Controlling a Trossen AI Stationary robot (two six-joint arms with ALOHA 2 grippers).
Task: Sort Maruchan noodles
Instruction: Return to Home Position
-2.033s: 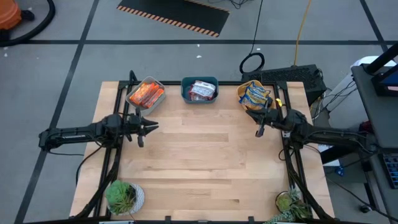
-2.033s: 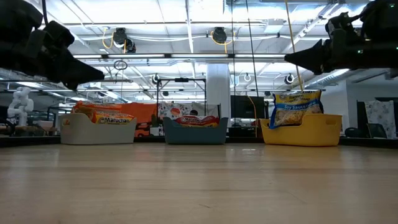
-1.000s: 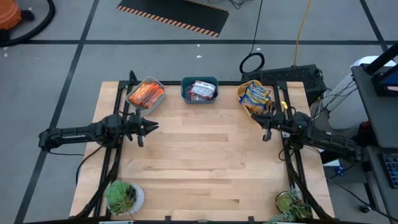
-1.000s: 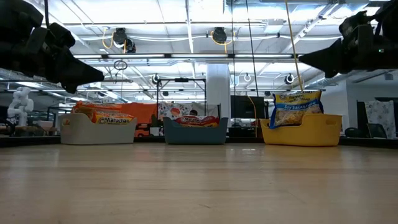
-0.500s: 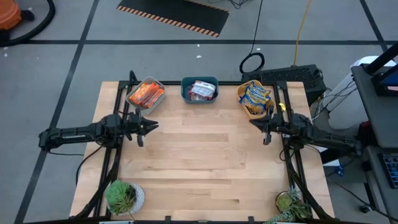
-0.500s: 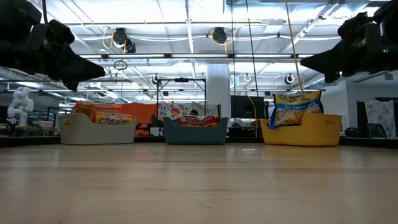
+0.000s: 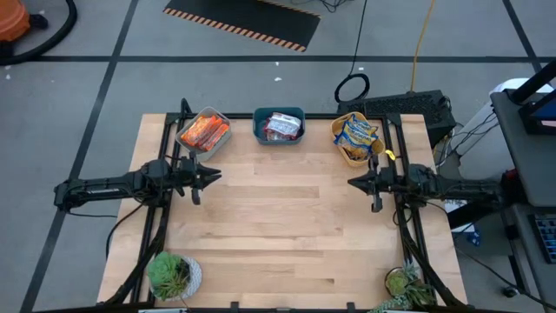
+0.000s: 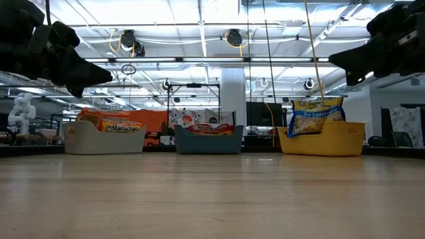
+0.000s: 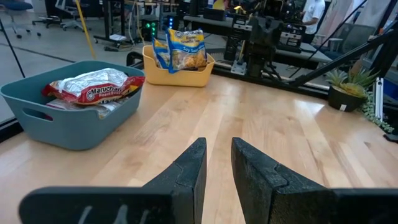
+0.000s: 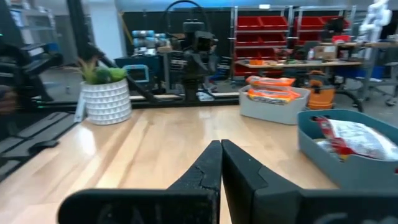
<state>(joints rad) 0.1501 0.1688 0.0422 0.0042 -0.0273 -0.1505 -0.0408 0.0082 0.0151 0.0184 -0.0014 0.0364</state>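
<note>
We log flat plastic Maruchan noodle packets [image 7: 281, 127] sorted by colour in the grey plastic tub [image 7: 182, 137], teal tub [image 7: 257, 130] and yellow tub [image 7: 352, 159] along the wooden surface [image 7: 287, 235], hence left pincer [image 7: 213, 176] slightly parted, right pincer [image 7: 354, 183] clenched, both empty.

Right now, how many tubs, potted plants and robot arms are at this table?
Tubs: 3 - grey tub, teal tub, yellow tub
Plants: 2 - left plant, right plant
Arms: 2 - left arm, right arm
Total: 7
</note>
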